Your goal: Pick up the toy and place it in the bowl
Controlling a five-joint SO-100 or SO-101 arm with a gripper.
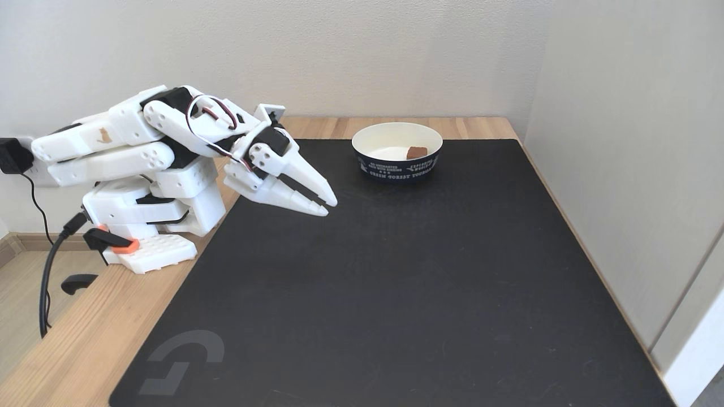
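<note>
In the fixed view, the toy (pixel 417 152) lies inside the bowl (pixel 397 168), toward its right side, and the near rim hides its lower part, so only a reddish-brown top shows. Whether it rests flat on the bottom or leans against the wall cannot be told. The bowl stands at the far edge of the black mat (pixel 396 294), cream-white inside and dark navy outside. White lettering runs around its side — the lowest line seems to read "GREEN FOREST TOURS", while the smaller lines above it are too fine to make out.

The gripper (pixel 329 205) hangs low over the mat's left part, well apart from the bowl, its tips pointing down and to the right. The fingers are nearly together, with only a thin dark slit between them, and they have hold of nothing. The white arm (pixel 141 147) is folded back over its base (pixel 153 251), which sits on the wooden table (pixel 73 345). A small tan cat-shaped mark shows on one of its links.

The mat carries a faint grey logo (pixel 184 362) near its front left corner; its front edge is cut off by the frame. A black cable (pixel 48 271) drops off the table's left side. Plain pale walls (pixel 396 51) close in behind and on the right.
</note>
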